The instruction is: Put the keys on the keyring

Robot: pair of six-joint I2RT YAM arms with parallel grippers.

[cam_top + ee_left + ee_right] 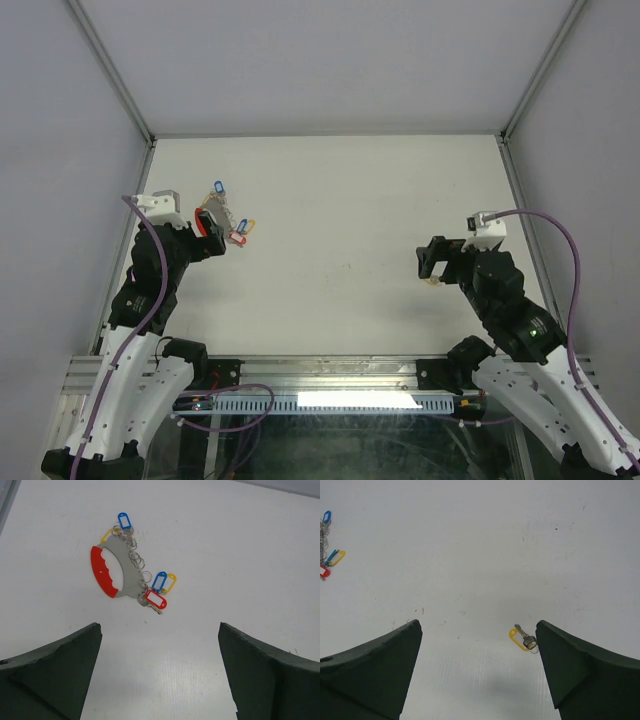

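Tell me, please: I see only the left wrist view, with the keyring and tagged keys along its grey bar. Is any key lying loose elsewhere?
Observer: Yes. In the right wrist view, one loose key with a yellow tag lies alone on the table.
Operator: Where is it relative to the right gripper?
Observer: Just ahead of the right gripper, close to the finger at the right side of that image.
Operator: Does that gripper hold anything?
Observer: No, it is open, with nothing between its fingers.

The top camera looks down from behind the arms (150, 290); both closer wrist cameras see the keys (159, 582).
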